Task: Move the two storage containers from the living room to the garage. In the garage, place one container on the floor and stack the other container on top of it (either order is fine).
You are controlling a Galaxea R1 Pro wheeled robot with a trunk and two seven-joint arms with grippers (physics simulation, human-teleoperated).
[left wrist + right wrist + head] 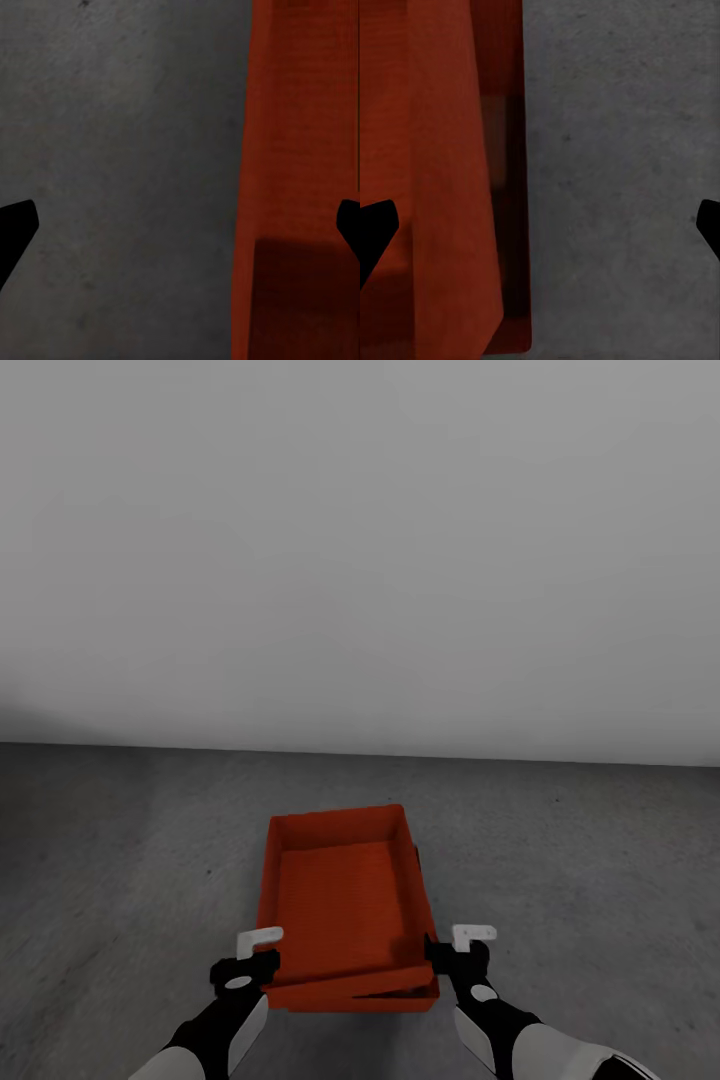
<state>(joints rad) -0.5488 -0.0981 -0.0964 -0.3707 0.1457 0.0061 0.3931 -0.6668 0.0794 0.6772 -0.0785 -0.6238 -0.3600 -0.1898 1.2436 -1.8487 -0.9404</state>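
Two orange-red storage containers sit one on top of the other on the dark grey garage floor (120,860). The upper container (340,890) lies slightly skewed; the lower container (405,997) shows as a strip under its near edge. My left gripper (247,958) is at the stack's near left corner, and my right gripper (463,952) at its near right corner. Both are open with nothing gripped. In the left wrist view the left gripper (180,225) straddles a container wall (300,150). In the right wrist view the right gripper (540,225) spans the containers' edge (450,187) and the floor.
A plain pale grey wall (360,560) rises just beyond the containers and meets the floor behind them. Speckled concrete floor stretches to the left and to the right (600,860) of the stack.
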